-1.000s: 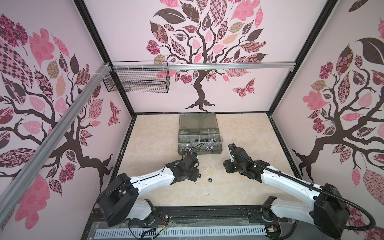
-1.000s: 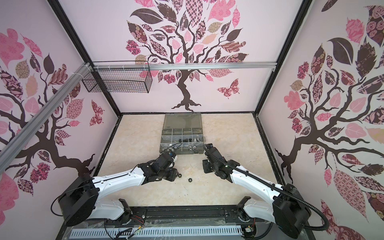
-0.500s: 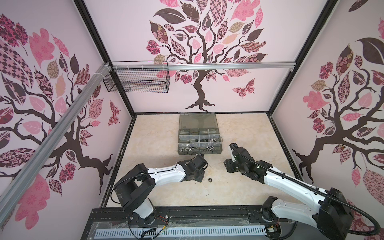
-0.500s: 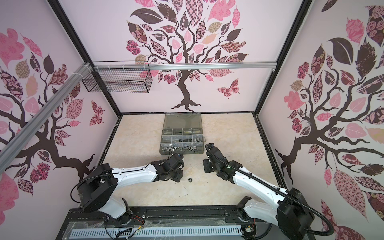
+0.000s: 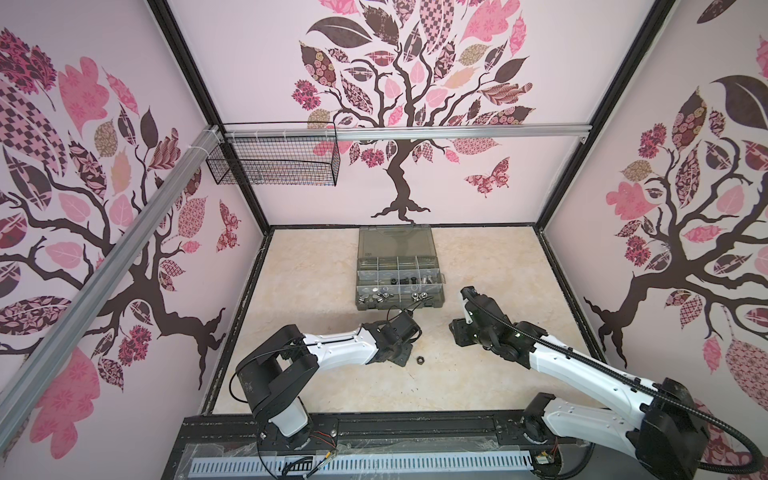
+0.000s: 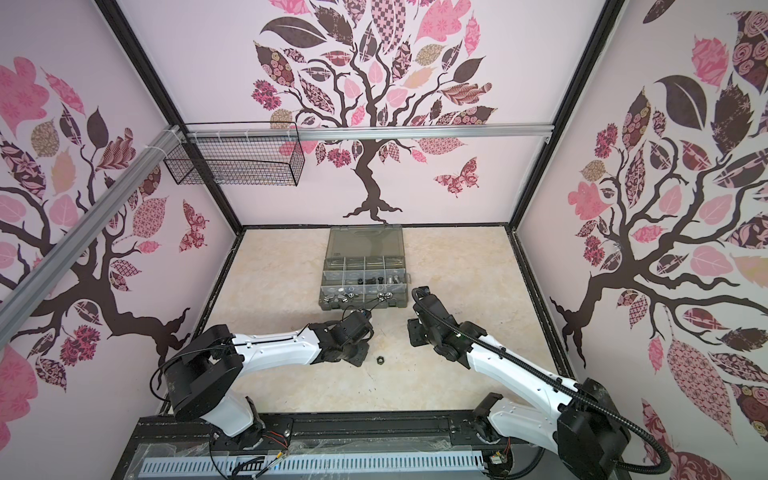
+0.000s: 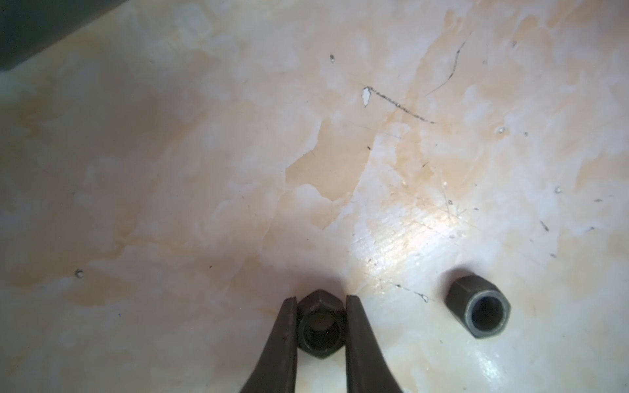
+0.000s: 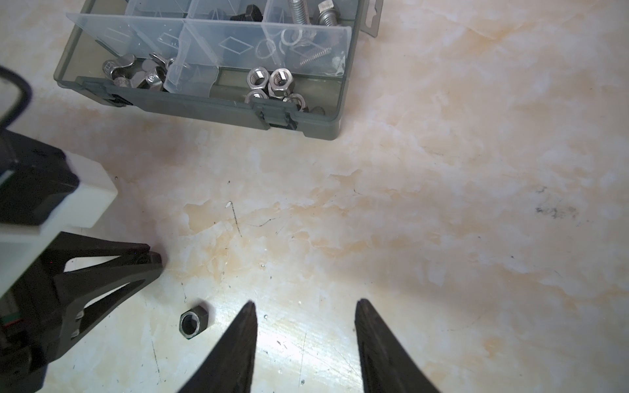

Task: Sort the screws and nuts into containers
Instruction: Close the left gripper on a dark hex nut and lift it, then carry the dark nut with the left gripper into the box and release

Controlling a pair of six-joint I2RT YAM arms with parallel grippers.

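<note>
My left gripper [image 7: 320,299] is shut on a black hex nut [image 7: 320,326], which sits between the two fingers on the marble tabletop. A second black nut [image 7: 478,308] lies loose beside it, and it shows in both top views [image 5: 419,360] [image 6: 379,360] and in the right wrist view [image 8: 194,321]. My right gripper [image 8: 304,303] hangs open over bare table, a little right of that loose nut. The organiser case [image 8: 218,110] stands just behind, its containers holding silver hex nuts [image 8: 272,85], wing nuts [image 8: 136,73] and screws [image 8: 299,13].
The case's lid [image 5: 395,241] lies open and flat towards the back wall. A black wire basket [image 5: 274,160] hangs high on the back left wall. A black rail [image 5: 374,424] runs along the table's front edge.
My left gripper has come down a little to the two black nuts and closed on the nearer one. The right arm has barely moved.
</note>
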